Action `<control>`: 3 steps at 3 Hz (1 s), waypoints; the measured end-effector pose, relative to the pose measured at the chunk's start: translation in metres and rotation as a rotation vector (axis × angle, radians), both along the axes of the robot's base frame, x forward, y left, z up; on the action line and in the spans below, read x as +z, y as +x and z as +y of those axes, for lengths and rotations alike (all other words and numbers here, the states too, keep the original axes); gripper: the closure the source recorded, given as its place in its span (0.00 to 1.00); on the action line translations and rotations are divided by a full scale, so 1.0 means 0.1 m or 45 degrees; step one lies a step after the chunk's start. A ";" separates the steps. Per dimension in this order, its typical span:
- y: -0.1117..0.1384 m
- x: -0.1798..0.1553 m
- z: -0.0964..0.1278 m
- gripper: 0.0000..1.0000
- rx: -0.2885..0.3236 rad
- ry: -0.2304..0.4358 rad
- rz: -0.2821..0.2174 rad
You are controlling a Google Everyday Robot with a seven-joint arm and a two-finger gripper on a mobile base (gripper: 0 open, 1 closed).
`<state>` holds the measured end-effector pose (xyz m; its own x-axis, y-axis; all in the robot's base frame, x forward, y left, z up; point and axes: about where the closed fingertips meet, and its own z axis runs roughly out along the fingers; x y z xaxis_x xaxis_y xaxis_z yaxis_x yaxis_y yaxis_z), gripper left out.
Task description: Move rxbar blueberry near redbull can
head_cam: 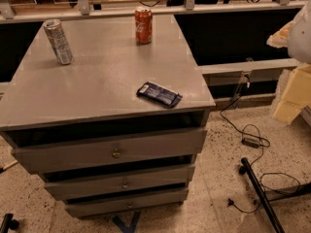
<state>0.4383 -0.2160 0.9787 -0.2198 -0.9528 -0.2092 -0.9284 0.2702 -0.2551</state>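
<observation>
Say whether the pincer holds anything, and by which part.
Nothing is held: the pincer is open; the rxbar blueberry lies free on the cabinet top.

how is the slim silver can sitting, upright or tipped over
Upright: the silver can stands on its base, lid up, on the cabinet top. The gripper is open.

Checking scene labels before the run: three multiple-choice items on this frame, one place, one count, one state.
1. Where on the cabinet top is the rxbar blueberry? A back left B front right C back centre
2. How many cans stand on it? A one B two C three
3. The rxbar blueberry is: A lying flat B held in the claw C in a drawer
Key: B, it lies by the front right corner; B, the redbull can and red cola can; A, flat on the top, claw open.
</observation>
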 end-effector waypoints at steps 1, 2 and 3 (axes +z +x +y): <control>0.00 0.00 0.00 0.00 0.000 0.000 0.000; 0.05 0.00 0.08 0.00 0.017 0.014 -0.013; 0.20 -0.01 0.27 0.00 0.046 0.018 -0.013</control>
<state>0.4586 -0.1891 0.9776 -0.1831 -0.9571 -0.2246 -0.9349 0.2402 -0.2611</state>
